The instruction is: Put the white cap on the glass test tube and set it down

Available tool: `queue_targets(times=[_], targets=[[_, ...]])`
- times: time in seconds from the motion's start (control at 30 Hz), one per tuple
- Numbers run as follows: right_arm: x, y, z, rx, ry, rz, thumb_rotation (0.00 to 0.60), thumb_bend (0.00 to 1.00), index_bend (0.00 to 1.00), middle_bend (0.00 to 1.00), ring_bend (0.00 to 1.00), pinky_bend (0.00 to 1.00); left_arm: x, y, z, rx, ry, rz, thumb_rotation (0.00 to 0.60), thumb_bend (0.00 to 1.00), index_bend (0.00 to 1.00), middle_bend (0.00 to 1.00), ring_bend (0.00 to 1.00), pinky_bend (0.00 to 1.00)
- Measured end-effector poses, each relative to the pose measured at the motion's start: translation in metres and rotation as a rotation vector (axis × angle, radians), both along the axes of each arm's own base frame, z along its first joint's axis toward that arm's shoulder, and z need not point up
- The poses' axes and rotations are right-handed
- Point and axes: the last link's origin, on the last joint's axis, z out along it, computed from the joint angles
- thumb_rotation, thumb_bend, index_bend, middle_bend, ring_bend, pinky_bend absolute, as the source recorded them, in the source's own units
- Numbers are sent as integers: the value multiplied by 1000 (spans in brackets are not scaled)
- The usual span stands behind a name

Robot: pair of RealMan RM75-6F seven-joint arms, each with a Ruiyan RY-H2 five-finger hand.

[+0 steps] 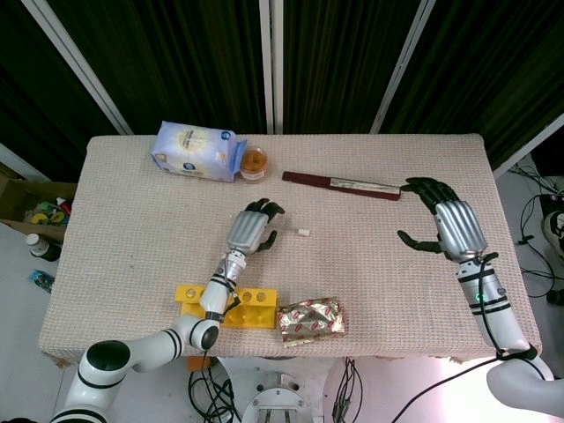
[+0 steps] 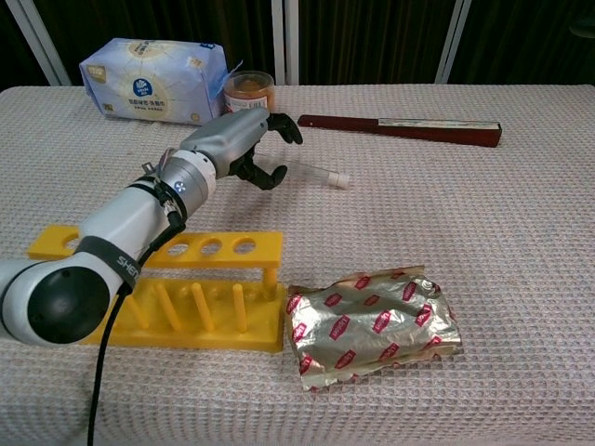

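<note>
The glass test tube [image 2: 309, 171] lies flat on the table cloth with the white cap [image 2: 342, 180] on its right end. In the head view the cap [image 1: 303, 233] shows as a small white spot right of my left hand [image 1: 251, 229]. My left hand [image 2: 244, 141] hangs low over the tube's left end, fingers spread and lightly curled, with the thumb close to the glass; it holds nothing that I can see. My right hand [image 1: 449, 225] is far off to the right, above the cloth, with its fingers apart and empty. The chest view does not show it.
A yellow test tube rack [image 2: 158, 279] stands at the front left, with a crumpled foil packet [image 2: 372, 321] right of it. At the back are a tissue pack [image 2: 153, 79], a small jar [image 2: 248, 91] and a long dark red stick [image 2: 400, 128].
</note>
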Motion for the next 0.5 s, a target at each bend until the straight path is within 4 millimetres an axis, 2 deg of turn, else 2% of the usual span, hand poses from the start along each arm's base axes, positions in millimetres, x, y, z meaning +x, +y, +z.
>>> queue_targets(times=[0.2,0.3,0.4,0.5], targets=[[-13,2,0,2,-8,-24,600,165,243,188,112,190,0,-1,9,5,5,-7,575,417,187,143,80,166],[-22,5,3,-4,-5,-45,600,175,243,188,112,190,-3,-1,22,17,-9,-10,582,369,187,143,81,167],[-36,10,9,-9,2,-78,600,198,244,188,112,189,-10,0,47,50,-20,-12,590,341,189,144,82,168],[-52,18,18,-15,31,-114,600,232,244,188,113,190,-29,2,88,127,1,-12,595,328,200,149,82,168]])
